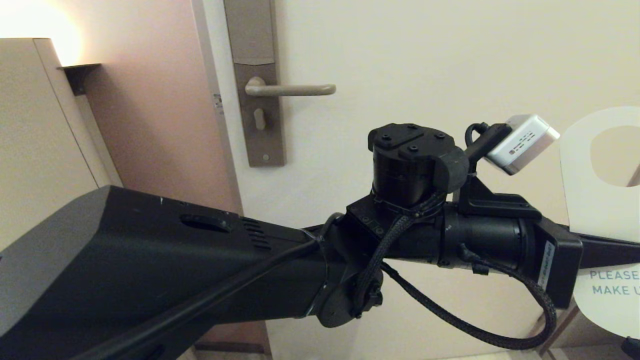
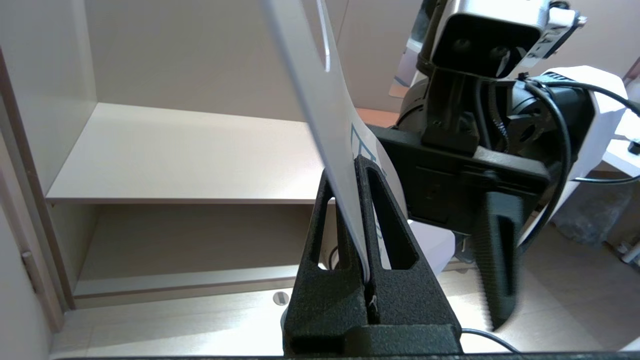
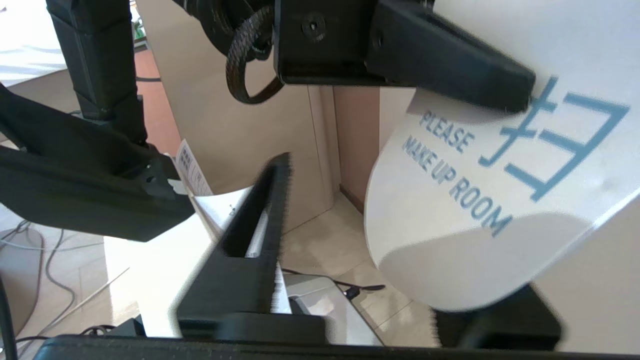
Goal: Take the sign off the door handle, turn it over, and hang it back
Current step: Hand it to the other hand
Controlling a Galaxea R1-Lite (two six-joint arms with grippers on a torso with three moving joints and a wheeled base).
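Off at the right edge of the head view, well away from the door, the sign (image 1: 595, 200) hangs in mid-air with its white face toward the camera, the words "PLEASE MAKE UP ROOM" printed in blue near its rounded lower end and the big hole near its top. The left gripper (image 2: 361, 172) has it: in the left wrist view the two black fingers are pressed together on the thin card, which stands edge-on between them. The right gripper (image 3: 400, 235) is at the card's lower end. One finger (image 3: 260, 210) stands clear on the printed side and the other is behind the card, so the jaws are part open with the sign between them; whether either pad touches the card I cannot tell.

The door handle (image 1: 290, 90), a straight beige lever on a tall grey-brown plate (image 1: 260, 85) with a keyhole, is bare and level at the upper left of the head view, set in a cream door (image 1: 425, 65). Left of the door frame is a pinkish wall (image 1: 150, 110) and a pale cabinet (image 1: 35, 125) with a warm light glowing above it. The left wrist view shows open beige shelving (image 2: 190, 155) with nothing on the shelf, over a pale tiled floor (image 3: 330, 245).
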